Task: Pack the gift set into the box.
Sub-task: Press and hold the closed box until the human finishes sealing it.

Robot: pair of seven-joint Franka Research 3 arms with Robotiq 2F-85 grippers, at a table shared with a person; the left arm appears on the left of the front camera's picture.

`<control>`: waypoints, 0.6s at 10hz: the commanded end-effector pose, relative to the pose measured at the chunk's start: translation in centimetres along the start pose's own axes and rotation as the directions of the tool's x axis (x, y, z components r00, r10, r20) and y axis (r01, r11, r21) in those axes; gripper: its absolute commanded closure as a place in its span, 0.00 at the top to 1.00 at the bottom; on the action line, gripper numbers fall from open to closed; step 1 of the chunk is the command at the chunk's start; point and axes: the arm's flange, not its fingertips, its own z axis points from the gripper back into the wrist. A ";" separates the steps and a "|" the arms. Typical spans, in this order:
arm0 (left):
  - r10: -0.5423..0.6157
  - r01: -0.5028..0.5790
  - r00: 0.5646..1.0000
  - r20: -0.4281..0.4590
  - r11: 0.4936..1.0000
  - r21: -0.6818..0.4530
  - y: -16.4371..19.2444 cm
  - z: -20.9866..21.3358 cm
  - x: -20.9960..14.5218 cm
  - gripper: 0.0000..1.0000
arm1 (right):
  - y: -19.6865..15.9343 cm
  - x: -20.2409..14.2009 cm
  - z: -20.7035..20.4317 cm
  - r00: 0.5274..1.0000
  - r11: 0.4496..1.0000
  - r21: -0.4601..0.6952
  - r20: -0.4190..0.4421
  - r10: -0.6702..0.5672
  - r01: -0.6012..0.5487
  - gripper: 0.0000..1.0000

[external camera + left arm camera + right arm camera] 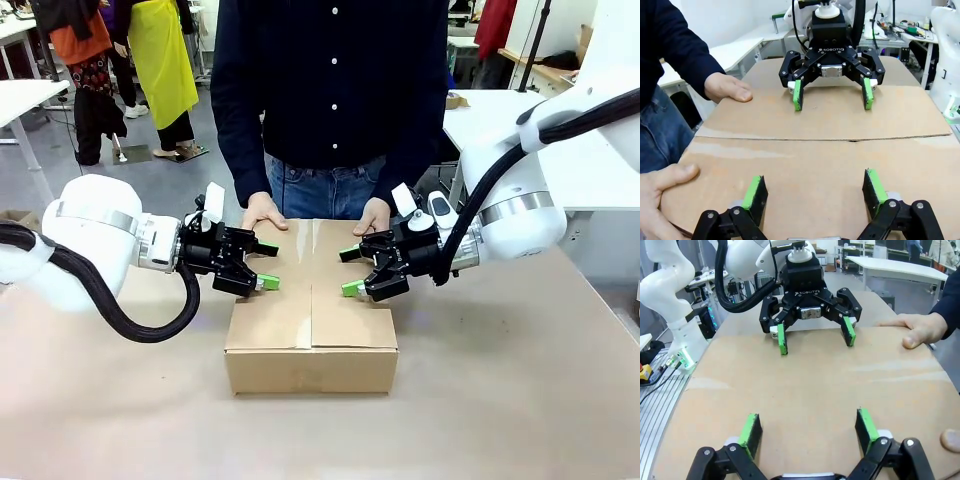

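Note:
The large brown cardboard box (310, 340) sits mid-table with its top flaps folded shut, a seam running across the lid (810, 150). My left gripper (266, 266) hovers open just over the box's left part, seen close in its own view (814, 187). Facing it over the right part, my right gripper (350, 271) is open too (807, 427). Nothing sits between either pair of fingers. Each wrist view shows the other gripper across the lid (833, 100) (816, 340). A person's hands (262, 212) (375, 215) rest on the box's far edge. The gift set is hidden.
The table (500, 400) is covered in brown paper with free room in front of and beside the box. The person stands right against the far edge. White tables (560, 150) and other people are farther back.

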 end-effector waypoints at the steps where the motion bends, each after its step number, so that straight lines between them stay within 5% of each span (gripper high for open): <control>1: -0.014 0.014 1.000 -0.009 1.000 0.016 -0.1 -0.2 -0.2 1.00 | 0.1 -0.2 -0.1 1.000 1.000 -0.001 -0.004 0.006 -0.006 1.00; 6: -0.014 0.014 1.000 -0.009 1.000 0.016 -0.1 -0.2 -0.2 1.00 | 0.1 -0.2 -0.1 1.000 1.000 -0.001 -0.004 0.006 -0.006 1.00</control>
